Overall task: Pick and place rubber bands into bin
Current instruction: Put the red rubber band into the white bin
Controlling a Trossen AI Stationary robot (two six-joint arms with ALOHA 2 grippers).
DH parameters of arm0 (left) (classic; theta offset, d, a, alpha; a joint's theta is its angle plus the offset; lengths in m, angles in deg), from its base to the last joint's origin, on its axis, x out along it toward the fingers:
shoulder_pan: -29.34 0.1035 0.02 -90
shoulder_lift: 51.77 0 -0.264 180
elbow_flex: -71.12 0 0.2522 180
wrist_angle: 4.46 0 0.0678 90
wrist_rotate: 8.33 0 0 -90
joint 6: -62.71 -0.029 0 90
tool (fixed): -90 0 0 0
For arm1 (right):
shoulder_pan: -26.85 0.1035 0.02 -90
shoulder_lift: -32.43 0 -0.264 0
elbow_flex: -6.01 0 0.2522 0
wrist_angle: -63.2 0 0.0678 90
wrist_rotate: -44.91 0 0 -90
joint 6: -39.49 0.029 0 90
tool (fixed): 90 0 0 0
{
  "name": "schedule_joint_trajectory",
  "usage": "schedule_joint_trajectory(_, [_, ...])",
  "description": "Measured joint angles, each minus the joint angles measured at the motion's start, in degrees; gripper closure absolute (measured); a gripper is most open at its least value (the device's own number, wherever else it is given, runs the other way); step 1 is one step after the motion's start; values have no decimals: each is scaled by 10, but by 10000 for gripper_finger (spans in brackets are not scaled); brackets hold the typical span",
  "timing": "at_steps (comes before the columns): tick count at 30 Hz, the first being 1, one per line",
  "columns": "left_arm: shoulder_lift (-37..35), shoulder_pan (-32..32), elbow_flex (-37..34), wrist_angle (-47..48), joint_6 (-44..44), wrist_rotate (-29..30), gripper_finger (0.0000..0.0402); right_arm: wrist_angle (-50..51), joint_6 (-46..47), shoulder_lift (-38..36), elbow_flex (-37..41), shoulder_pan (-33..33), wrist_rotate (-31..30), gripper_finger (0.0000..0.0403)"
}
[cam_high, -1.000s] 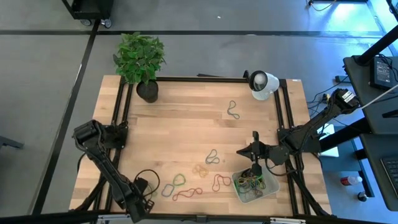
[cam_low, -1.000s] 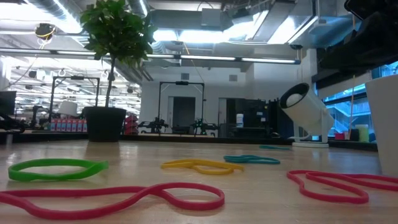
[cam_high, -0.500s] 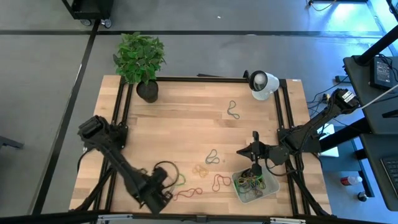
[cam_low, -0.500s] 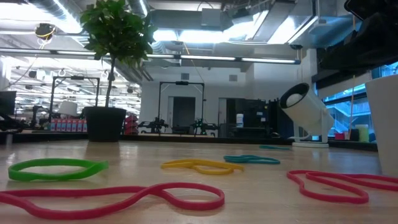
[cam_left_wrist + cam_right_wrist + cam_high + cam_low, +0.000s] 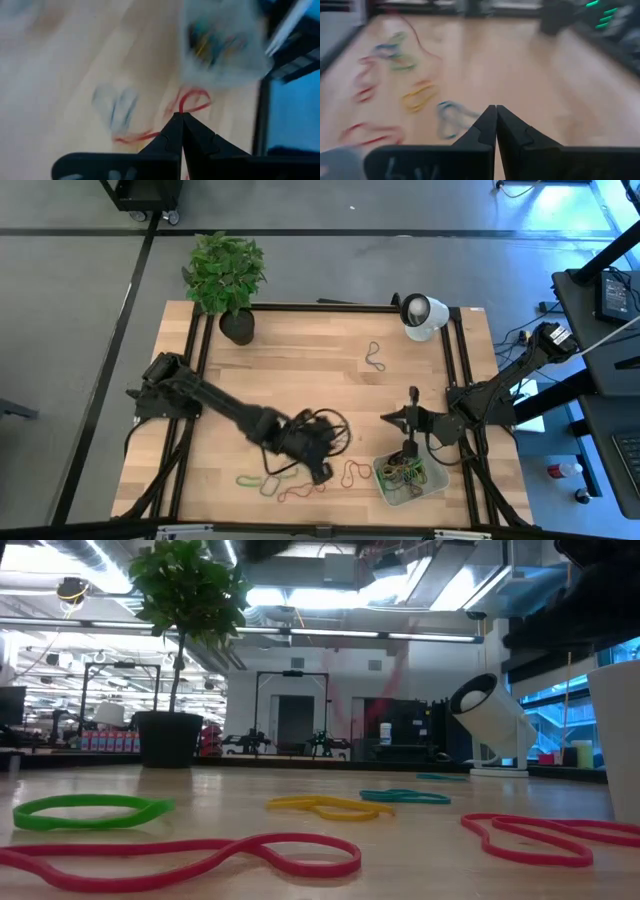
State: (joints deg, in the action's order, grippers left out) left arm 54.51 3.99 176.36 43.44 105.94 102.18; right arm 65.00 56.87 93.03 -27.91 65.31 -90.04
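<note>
Left gripper (image 5: 322,471) is clenched with a red band between its fingers, stretched out low over the desk (image 5: 300,370) above the loose rubber bands (image 5: 300,480) lying along the front edge, among them a green one (image 5: 90,811), a red one (image 5: 190,858) and a yellow one (image 5: 320,806). Right of these, the bin (image 5: 436,484) sits at the front right corner, already holding a tangle of bands. Right gripper (image 5: 406,450) is also clenched but empty, poised just above the bin's rear edge.

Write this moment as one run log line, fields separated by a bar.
left gripper: fingers shut, holding a red band, above loose rubber bands | right gripper: shut, over bin | bin: holds several bands
</note>
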Motion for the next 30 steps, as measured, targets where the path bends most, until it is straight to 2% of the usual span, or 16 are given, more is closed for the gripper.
schedule_joint_trajectory(3, [0, 22, 1, -84, -83, -22, 400, 0, -3, 0, 0, 0, -69, 388])
schedule_joint_trajectory(6, [0, 36, 1, -119, -122, -30, 400, 0, -7, -1, 0, 0, -89, 388])
schedule_joint_trajectory(10, [2, 47, 1, -145, -140, -46, 400, 3, -29, -21, 0, -2, -71, 392])
schedule_joint_trajectory(14, [22, 53, 0, -192, -155, -73, 400, 15, -31, -63, 0, -18, -11, 399])
schedule_joint_trajectory(19, [69, 60, 5, -303, -175, -124, 400, 49, -44, -93, 0, -36, 11, 398])
schedule_joint_trajectory(30, [222, 63, 208, -306, -259, -148, 400, 52, -28, -109, 0, -46, 15, 398])
